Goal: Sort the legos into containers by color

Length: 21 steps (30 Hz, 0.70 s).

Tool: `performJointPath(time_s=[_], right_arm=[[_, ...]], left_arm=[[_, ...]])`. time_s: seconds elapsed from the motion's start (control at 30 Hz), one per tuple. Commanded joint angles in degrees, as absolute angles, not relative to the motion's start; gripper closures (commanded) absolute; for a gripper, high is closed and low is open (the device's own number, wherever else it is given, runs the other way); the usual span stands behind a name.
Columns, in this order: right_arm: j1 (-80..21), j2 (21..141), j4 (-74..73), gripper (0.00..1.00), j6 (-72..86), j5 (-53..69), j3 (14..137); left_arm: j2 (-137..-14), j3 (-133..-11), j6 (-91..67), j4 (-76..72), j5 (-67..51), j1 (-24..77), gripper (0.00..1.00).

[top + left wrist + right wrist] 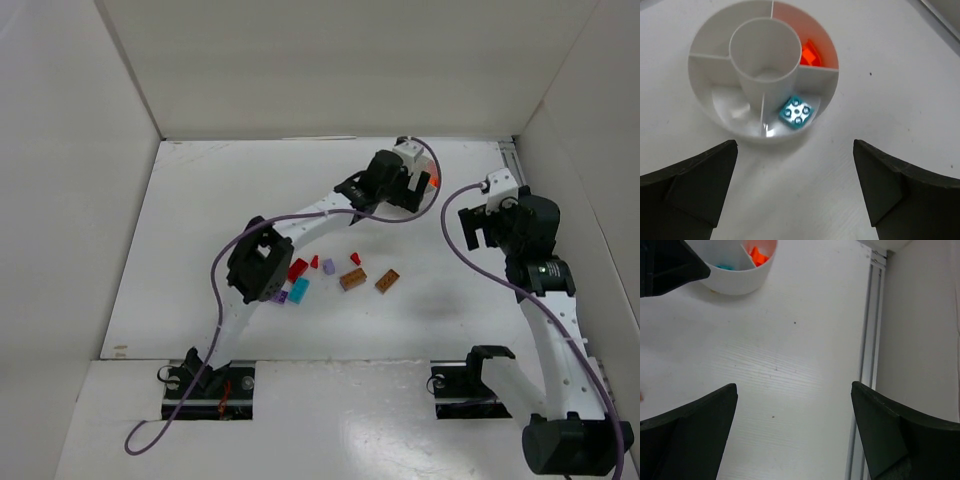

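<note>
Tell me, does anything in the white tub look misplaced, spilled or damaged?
Nothing stands out. The tub stands upright. One teal brick lies in one compartment and an orange piece in the next, so the colours are not mixed.

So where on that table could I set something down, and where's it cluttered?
Barest: the table stretch between the left wall and the left arm, and the strip between the white tub and the metal rail on the right. Crowded: the middle, where loose legos lie beside the left arm's elbow.
</note>
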State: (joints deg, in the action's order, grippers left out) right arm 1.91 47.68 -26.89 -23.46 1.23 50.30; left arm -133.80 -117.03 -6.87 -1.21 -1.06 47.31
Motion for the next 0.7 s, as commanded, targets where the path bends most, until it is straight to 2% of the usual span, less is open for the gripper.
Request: performJointPath(time_s=[0.0,0.07,0.17,0.27,0.43,0.6,0.67], right_arm=[[2.29,48.43,-20.84,0.0,-28.64,11.06,49.31],[2.29,48.43,-19.35,0.0,-29.18,15.98,49.31],[-3.75,48.43,-18.29,0.03,-31.9,17.14,48.78],[-19.03,52.02,-17.75,0.03,-36.9,19.49,50.27],[-43.97,63.79,-18.98,0.06,-48.41,24.26,52.91],[-52.02,77.32,-16.26,0.07,-60.54,27.85,55.09],[-53.43,81.02,-16.17,0.07,-62.48,28.56,56.94]], left_arm=[[-114.76,-109.55,-7.55,-4.3,0.87,47.72,0.0],[-107.26,-95.41,-10.09,-8.07,1.58,46.15,0.0],[-91.1,-74.67,-17.82,-11.43,3.95,43.07,0.0],[-75.8,-57.65,-23.28,-8.55,10.6,41.93,0.0],[-56.02,-41.68,-39.77,5.69,18.63,41.92,0.0],[-35.73,-30.44,-53.85,19.92,27.66,41.4,0.0],[-31.92,-28.66,-57.82,22.84,29.09,41.4,0.0]])
